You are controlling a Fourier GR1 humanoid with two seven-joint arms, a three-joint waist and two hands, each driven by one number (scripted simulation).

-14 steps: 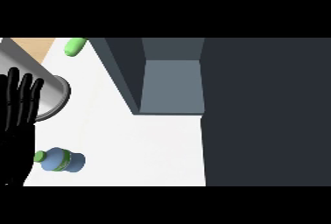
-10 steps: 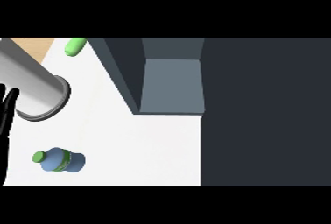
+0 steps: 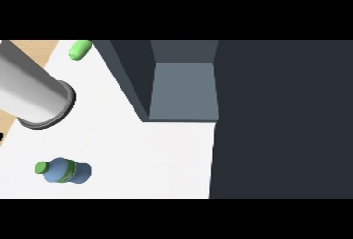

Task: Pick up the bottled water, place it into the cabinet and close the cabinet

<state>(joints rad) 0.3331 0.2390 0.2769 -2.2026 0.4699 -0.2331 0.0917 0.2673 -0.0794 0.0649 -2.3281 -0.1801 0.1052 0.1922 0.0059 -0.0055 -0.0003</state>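
Head view. Bottle (image 3: 63, 171) sits near-left on the white counter (image 3: 151, 158): blue body, green band, green cap (image 3: 42, 166) toward the left. Can't tell from up here whether it's standing or lying. Nothing is touching it, w/ bare counter all round.

Cabinet (image 3: 183, 91) is far-centre. It's a dark block w/ a lighter grey-blue recess facing the near side, and the recess is open to view. A big dark slab (image 3: 283, 121) fills the whole right side, far to near, butting up to the recess. Can't say if that's a door or the cabinet's own top. Bottle is well apart from the recess, off to its near-left.

Grey object stands at the far-left corner. It's a fat cylinder, and its dark-rimmed end rests on the counter's left part. It's on the far side of the bottle w/ a clear gap between them.

Left hand (image 3: 1, 136): only a black sliver at the left edge, just nearer than the cylinder's end. Too little shows to tell if it's open or shut, or whether it has hold of anything. It's apart from the bottle.

Right hand doesn't show.

Far-left there's a small green thing (image 3: 80, 50) at the counter's far edge, beside a tan wood strip (image 3: 27, 46). It's too small to ID.
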